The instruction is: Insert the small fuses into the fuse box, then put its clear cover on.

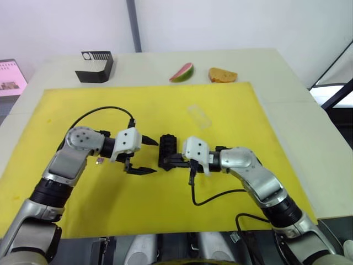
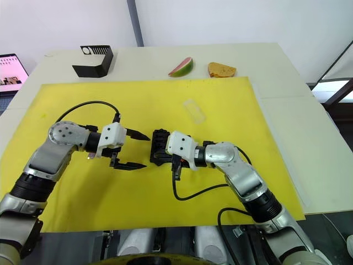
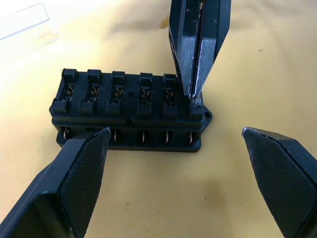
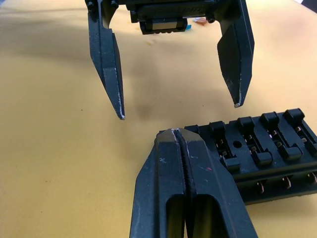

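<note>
Head camera, mat: yellow mat (image 1: 231, 110) covers most of a pale table (image 1: 287, 83); its near edge is cut off by the robot's body.
Head camera, fuse box: fuse box (image 1: 167, 149) lies near mat centre, long axis running 12 to 6 o'clock. Slots too small to read from here.
Head camera, left gripper: left gripper (image 1: 144, 156) at 9 o'clock of the box, fingers spread wide, tips pointing at the box, just short of it.
Head camera, right gripper: right gripper (image 1: 172, 160) at 3 o'clock of the box, fingers pressed together, tip on the box's near end. Whether anything is pinched, cannot tell.
Head camera, clear cover: clear cover (image 1: 199, 116) lies flat at 1 o'clock of the box, well apart, faint against the yellow.
Head camera, small fuses: one purplish speck (image 1: 100, 160) beside the left wrist; others hidden or too small.
Head camera, far edge: black angular holder (image 1: 95, 67) at 11 o'clock; watermelon slice (image 1: 182, 72) and bread piece (image 1: 222, 75) at 12 to 1 o'clock, off the mat.
Left wrist camera: box (image 3: 130, 109) between the spread pads (image 3: 84, 173); visible slots show bare metal clips. Closed right fingers touch one end slot. Cover corner (image 3: 25, 22) cut off by the frame.
Right wrist camera: closed fingers (image 4: 185, 183) hide one end of the box (image 4: 262, 153); left gripper (image 4: 176, 106) beyond, open. Teal and amber bits (image 4: 194, 21) behind it, half hidden.
</note>
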